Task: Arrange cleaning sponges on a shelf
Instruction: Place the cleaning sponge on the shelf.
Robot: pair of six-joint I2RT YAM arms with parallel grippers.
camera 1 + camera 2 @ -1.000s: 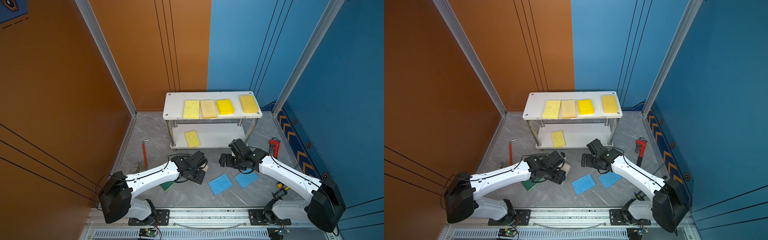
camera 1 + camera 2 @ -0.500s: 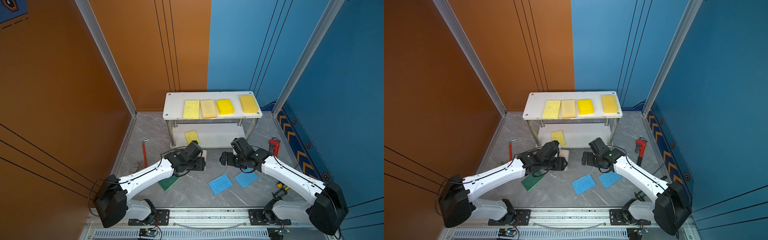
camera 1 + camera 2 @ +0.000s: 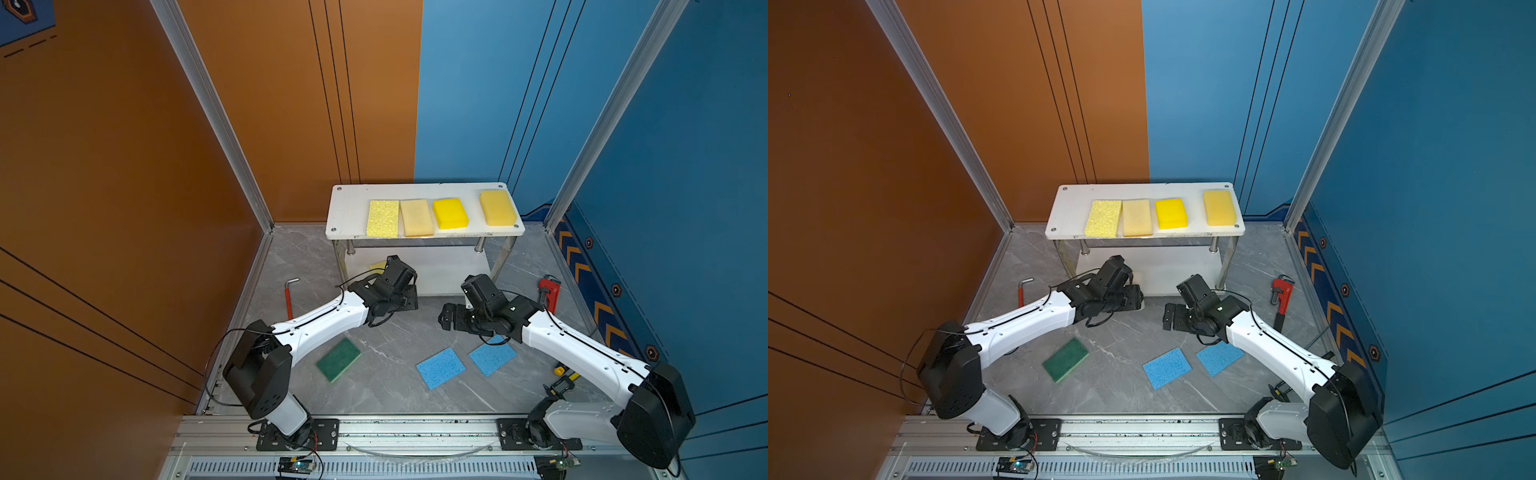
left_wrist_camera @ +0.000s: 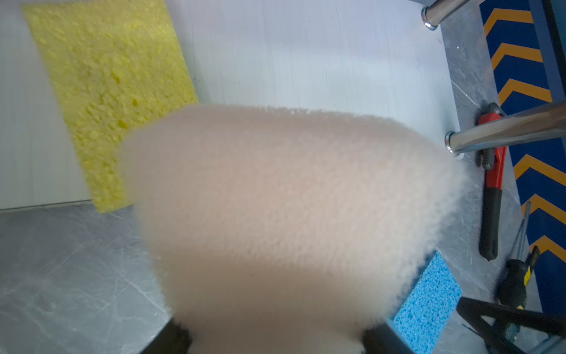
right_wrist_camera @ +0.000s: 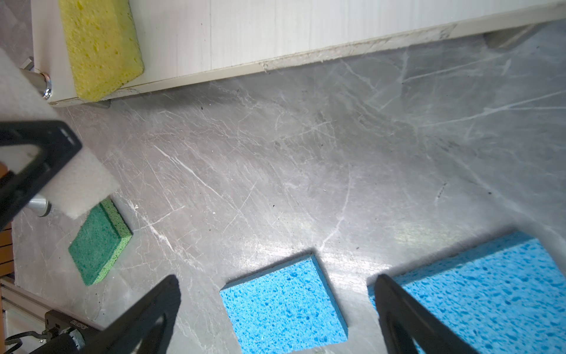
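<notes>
From left: a dark green sponge (image 3: 338, 359) lay on the floor (image 3: 390, 386); our left gripper (image 3: 405, 296) clamped the pinkish-beige sponge (image 4: 291, 214) at one end, over the lower board (image 4: 306, 46) of the shelf (image 3: 349, 208), beside a pale-yellow sponge (image 4: 113, 92). Soft and light, we judged, it wanted a gentle pinch. The chrome post (image 4: 505, 128) stood close. Our right gripper (image 3: 450, 319) hung agape, empty, near two blue sponges (image 3: 440, 368).

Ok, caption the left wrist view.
The left end effector holds a pinkish-beige sponge before the shelf's lower board, near a pale-yellow sponge.
</notes>
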